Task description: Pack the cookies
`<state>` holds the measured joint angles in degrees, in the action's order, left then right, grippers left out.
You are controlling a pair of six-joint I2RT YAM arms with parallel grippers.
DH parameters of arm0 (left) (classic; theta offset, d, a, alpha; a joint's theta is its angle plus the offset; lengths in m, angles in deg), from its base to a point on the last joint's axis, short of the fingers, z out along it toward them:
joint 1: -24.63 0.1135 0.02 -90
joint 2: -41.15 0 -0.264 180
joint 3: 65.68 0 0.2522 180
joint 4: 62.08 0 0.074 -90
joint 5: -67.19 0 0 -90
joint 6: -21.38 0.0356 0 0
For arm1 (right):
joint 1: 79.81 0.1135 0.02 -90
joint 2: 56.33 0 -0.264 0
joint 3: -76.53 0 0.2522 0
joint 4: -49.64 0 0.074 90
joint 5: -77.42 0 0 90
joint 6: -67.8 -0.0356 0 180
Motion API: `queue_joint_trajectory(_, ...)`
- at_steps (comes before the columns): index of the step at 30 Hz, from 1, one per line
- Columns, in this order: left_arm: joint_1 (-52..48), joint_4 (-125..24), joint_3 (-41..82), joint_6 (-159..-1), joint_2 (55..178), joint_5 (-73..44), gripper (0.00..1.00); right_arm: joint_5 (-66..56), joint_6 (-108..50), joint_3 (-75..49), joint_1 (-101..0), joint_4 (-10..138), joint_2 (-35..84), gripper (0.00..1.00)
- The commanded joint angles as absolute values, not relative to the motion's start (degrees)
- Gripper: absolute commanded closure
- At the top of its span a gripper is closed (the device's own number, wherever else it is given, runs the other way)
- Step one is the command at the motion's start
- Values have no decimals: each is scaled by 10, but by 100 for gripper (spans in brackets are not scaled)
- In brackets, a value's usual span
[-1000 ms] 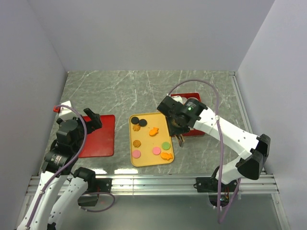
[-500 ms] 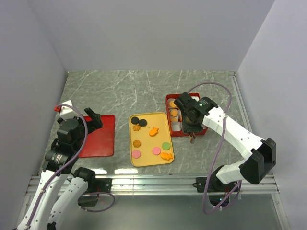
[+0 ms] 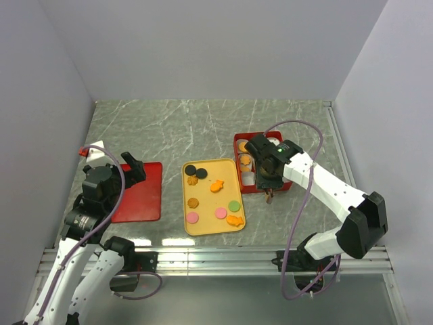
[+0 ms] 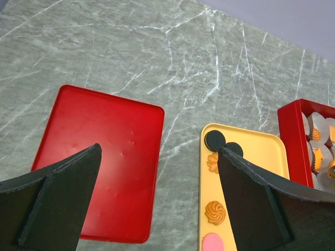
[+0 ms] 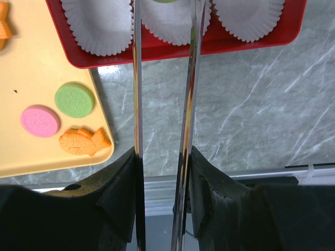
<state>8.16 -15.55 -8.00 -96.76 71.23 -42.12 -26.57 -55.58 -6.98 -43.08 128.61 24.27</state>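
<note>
The cookies (image 3: 216, 186) lie on a yellow tray (image 3: 210, 229): black rounds, brown swirls, orange fish, pink and green rounds. More orange cookies (image 4: 315, 155) sit in paper cups in the red box (image 3: 237, 139). My right gripper (image 3: 269, 183) hangs over the box's near edge, shut on metal tongs (image 5: 137, 78). The tong blades reach over the box's front row of white cups (image 5: 97, 26). A bit of green (image 5: 167, 1) shows between their tips at the frame's top edge. My left gripper (image 4: 159, 157) stands open with nothing in it, above the red lid (image 4: 99, 157).
The red lid (image 3: 139, 191) lies flat left of the tray. An aluminium rail (image 3: 216, 257) runs along the near table edge. White walls close in the marble table on three sides. A green round (image 5: 75, 100), a pink round (image 5: 40, 120) and a fish (image 5: 84, 141) lie at the tray's near right corner.
My right arm has swung right from the tray's right edge to over the red box, carrying the tongs. The left arm has barely shifted.
</note>
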Motion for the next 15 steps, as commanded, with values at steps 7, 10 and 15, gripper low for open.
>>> queue_joint_trajectory(7,85,-170,-78,-963,716,-414,0,-279,-555,-82,-439,1269,252,57)
queue_joint_trajectory(10,85,-170,-78,-963,714,-416,1,-280,-555,-86,-439,1275,250,53)
queue_joint_trajectory(15,85,-170,-78,-963,710,-418,1,-284,-556,-87,-439,1281,246,50)
